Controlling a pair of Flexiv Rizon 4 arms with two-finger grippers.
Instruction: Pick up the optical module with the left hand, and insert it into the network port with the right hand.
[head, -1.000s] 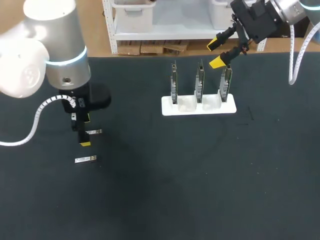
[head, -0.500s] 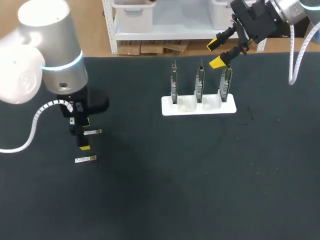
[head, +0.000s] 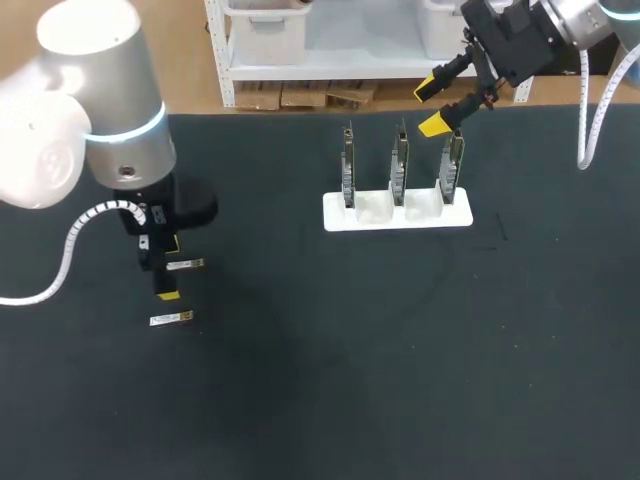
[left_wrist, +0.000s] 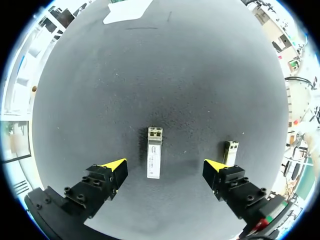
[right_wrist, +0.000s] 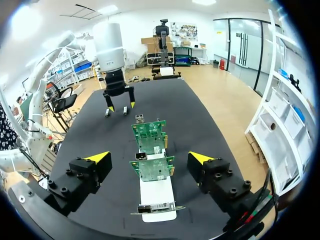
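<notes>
Two small silver optical modules lie on the black table. One module (head: 186, 264) (left_wrist: 154, 159) lies between the fingers of my left gripper (head: 170, 268) (left_wrist: 165, 167), which hangs open just above it without touching it. The second module (head: 171, 318) (left_wrist: 230, 152) lies just outside one fingertip. Three green circuit boards stand upright in a white holder (head: 397, 213) (right_wrist: 158, 192), each with a metal network port (right_wrist: 139, 118) on its edge. My right gripper (head: 430, 107) (right_wrist: 149, 159) is open and empty, above and behind the rightmost board (head: 452, 166).
The other two boards (head: 348, 170) (head: 399, 168) stand to the left of the rightmost one in the same holder. Dark table surface stretches between the modules and the holder and across the whole front.
My left arm has shifted slightly to the left, and its gripper sits a touch nearer the front over the module. The right arm and both modules have not moved.
</notes>
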